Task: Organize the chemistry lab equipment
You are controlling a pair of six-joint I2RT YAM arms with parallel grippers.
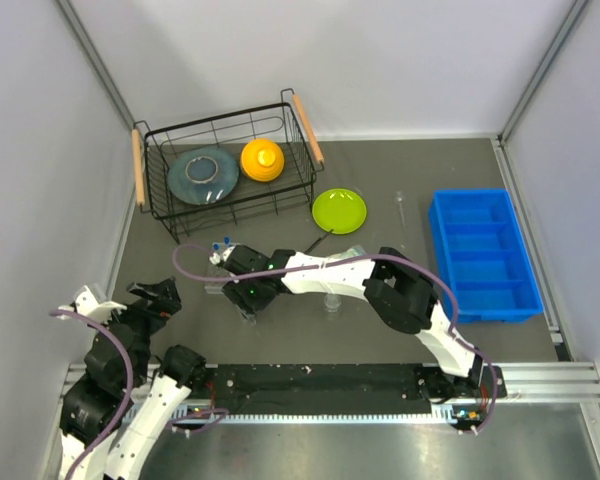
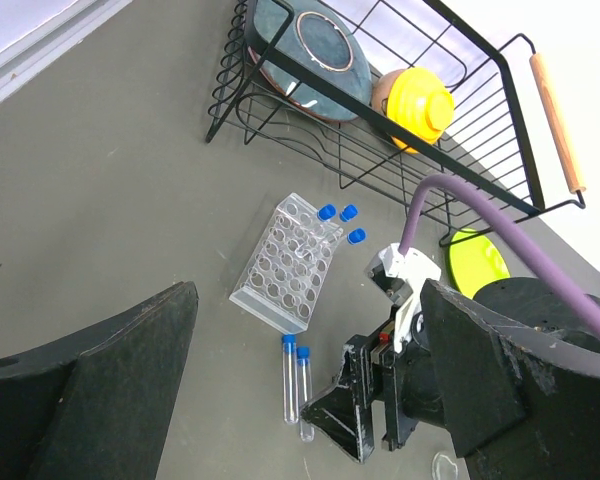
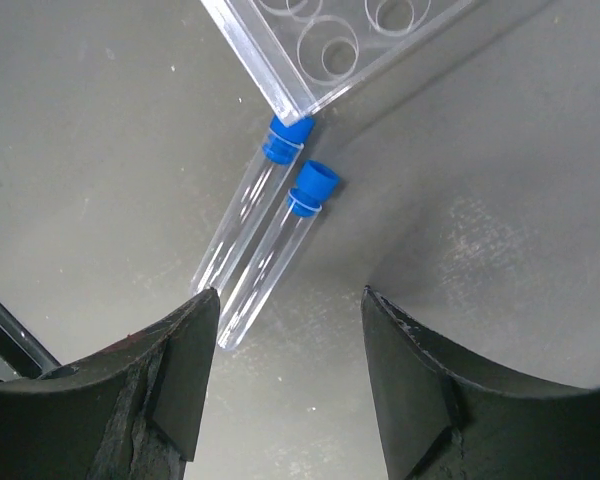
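Somewhere early-to-middle, I'd say. Nearest, on the left, the left gripper hangs with its jaws spread wide and nothing in them, well apart from the gear. A bit farther in, the right gripper sits over two loose test tubes lying side by side on the desk. Its jaws are roughly half open, with the left finger by the tubes but not clamped on anything, and I can't tell if they touch the glass. Those two aren't racked yet. One blue cap sits right at the corner of the clear tube rack just beyond them. Three capped tubes already stand at the rack's far end, so that part's done. A tiny clear dish sits loose on the desk just right of that gripper. Farther off to the right, a thin glass rod lies between the lime-green plate and the blue bin, so plenty's left to sort.
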